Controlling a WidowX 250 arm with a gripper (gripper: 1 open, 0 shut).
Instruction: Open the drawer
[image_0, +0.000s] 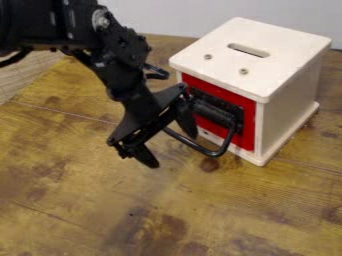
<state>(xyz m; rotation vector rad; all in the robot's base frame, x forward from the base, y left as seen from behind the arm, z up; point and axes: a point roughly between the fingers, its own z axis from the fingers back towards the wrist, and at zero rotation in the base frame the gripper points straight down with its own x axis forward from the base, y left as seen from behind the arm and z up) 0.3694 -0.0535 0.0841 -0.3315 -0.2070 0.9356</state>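
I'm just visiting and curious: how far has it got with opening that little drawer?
Done: the open gripper has reached the black loop handle. In hand: lining up on the handle; a hook or grip isn't clear. Left: the pull, since the red drawer looks about flush with the box.
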